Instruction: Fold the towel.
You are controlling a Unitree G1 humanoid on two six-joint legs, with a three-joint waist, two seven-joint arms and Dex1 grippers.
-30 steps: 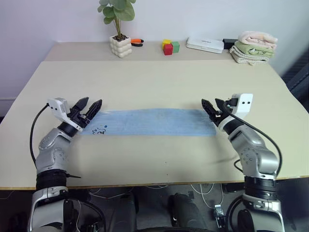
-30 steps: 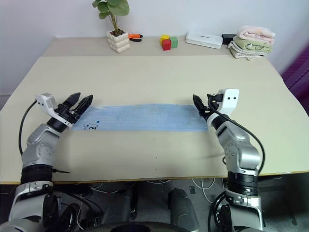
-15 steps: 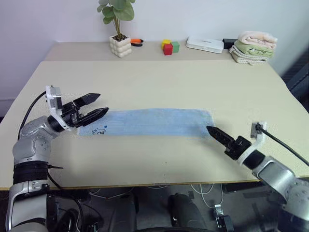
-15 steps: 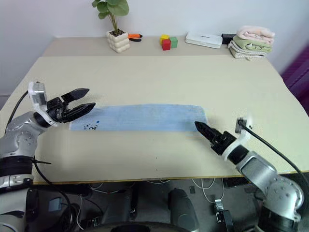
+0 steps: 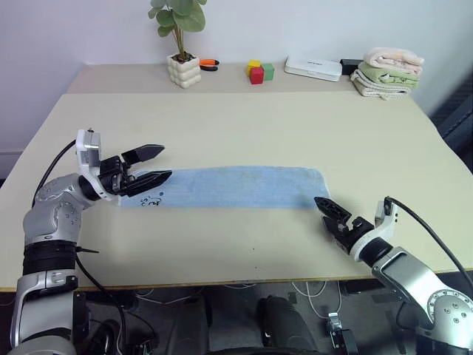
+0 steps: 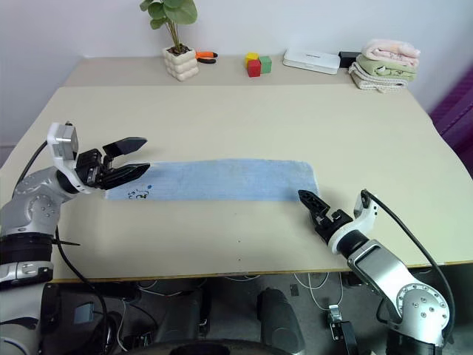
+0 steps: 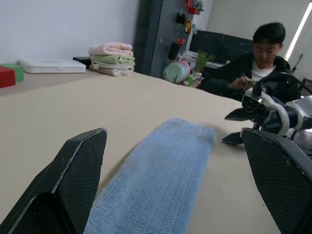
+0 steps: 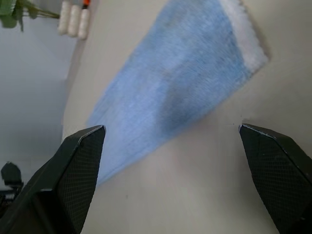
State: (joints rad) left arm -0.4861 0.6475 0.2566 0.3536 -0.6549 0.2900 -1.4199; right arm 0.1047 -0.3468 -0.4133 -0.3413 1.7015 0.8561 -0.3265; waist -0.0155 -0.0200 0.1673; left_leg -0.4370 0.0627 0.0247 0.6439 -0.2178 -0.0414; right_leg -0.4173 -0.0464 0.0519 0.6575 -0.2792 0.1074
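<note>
Lying flat as a long narrow strip across the near half of the table (image 5: 236,118), the towel (image 5: 229,188) is light blue terry cloth with a small dark printed mark (image 5: 152,199) near its 9 o'clock end and a pale hem at its 3 o'clock end (the hem shows best in the right wrist view). Nothing holds or presses it.

Left gripper (image 5: 157,166): at the towel's 9 o'clock end, pointing toward 3 o'clock along the strip, its two black fingers spread wide and empty; whether the lower finger touches the cloth cannot be told. In the left wrist view the towel (image 7: 156,185) runs away between the parted fingers (image 7: 80,161).

Right gripper (image 5: 327,212): just off the towel's corner at about 4 o'clock, over bare table, pointing toward 10 o'clock, fingers apart and empty. In the right wrist view the towel (image 8: 180,83) lies ahead of the widely parted fingers (image 8: 83,151), not between them.

Along the far edge, at 12 o'clock: a potted plant (image 5: 182,44), an orange-handled tool (image 5: 210,63), coloured blocks (image 5: 259,72), a white flat box (image 5: 315,69), and, toward 1 o'clock, a stack of folded towels (image 5: 388,72) in pink, green and beige. A seated person (image 7: 253,63) appears in the left wrist view beyond the table.
</note>
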